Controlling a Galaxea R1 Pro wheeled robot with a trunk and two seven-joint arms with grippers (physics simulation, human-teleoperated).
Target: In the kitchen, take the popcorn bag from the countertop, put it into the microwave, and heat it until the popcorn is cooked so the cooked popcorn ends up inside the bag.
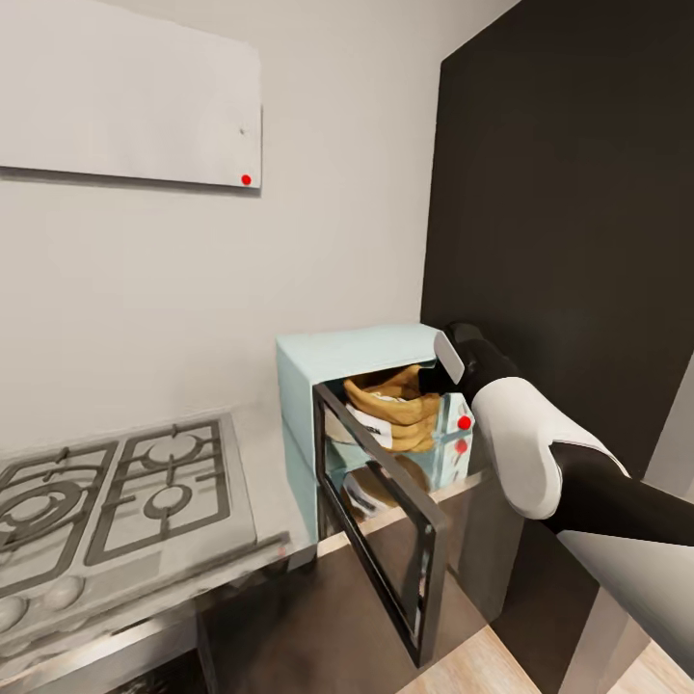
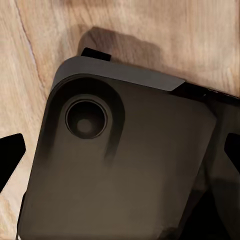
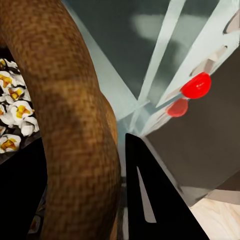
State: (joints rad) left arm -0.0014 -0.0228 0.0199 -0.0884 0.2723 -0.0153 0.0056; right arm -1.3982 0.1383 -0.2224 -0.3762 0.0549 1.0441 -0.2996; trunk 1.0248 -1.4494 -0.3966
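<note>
The pale mint-blue microwave [image 1: 352, 359] stands on the countertop [image 1: 265, 463] with its dark glass door [image 1: 386, 516] swung wide open. Inside its cavity sits the golden-tan popcorn bag [image 1: 395, 410], white label facing the door. My right arm [image 1: 516, 434] reaches into the cavity from the right. In the right wrist view, my right gripper [image 3: 85, 200] is shut on the bag's woven rolled rim [image 3: 70, 110], one black finger [image 3: 150, 200] beside it. White and yellow popcorn [image 3: 12, 107] shows inside the bag. My left gripper [image 2: 120, 150] hangs open over the robot's dark base.
A grey gas hob [image 1: 116, 492] with black grates lies left of the microwave. A white slanted hood [image 1: 125, 92] hangs above it. A tall dark cabinet [image 1: 569, 193] stands right of the microwave. Light wood floor [image 1: 463, 670] runs below the open door.
</note>
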